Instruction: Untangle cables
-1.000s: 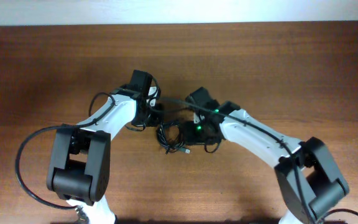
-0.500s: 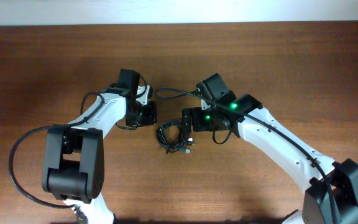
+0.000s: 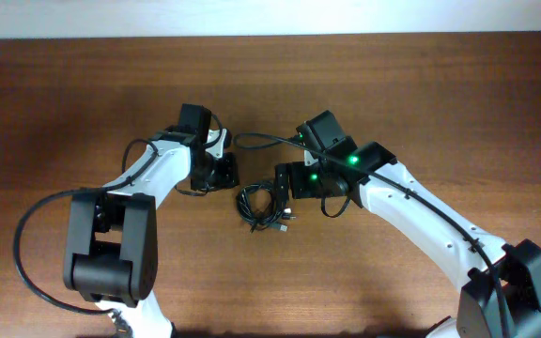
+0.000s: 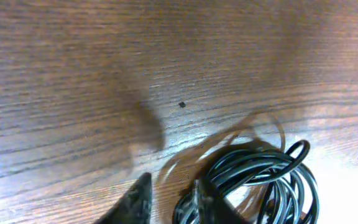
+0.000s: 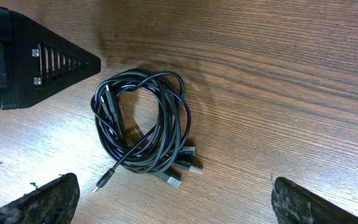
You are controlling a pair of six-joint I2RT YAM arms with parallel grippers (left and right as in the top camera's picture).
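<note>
Cables (image 3: 263, 207), thin black cords coiled into one loose bundle, lie flat on the wooden table (image 3: 421, 84) between the two grippers, with the silvery plugs (image 5: 188, 167) gathered at one side of the coil. Left gripper (image 3: 222, 174) stands just beside the bundle; its fingertips (image 4: 140, 199) are narrowly parted, bare wood shows between them, and nothing is pinched. Right gripper (image 3: 285, 183), on the opposite side, has its fingers (image 5: 51, 199) spread wide and empty, apart from the coil.
</note>
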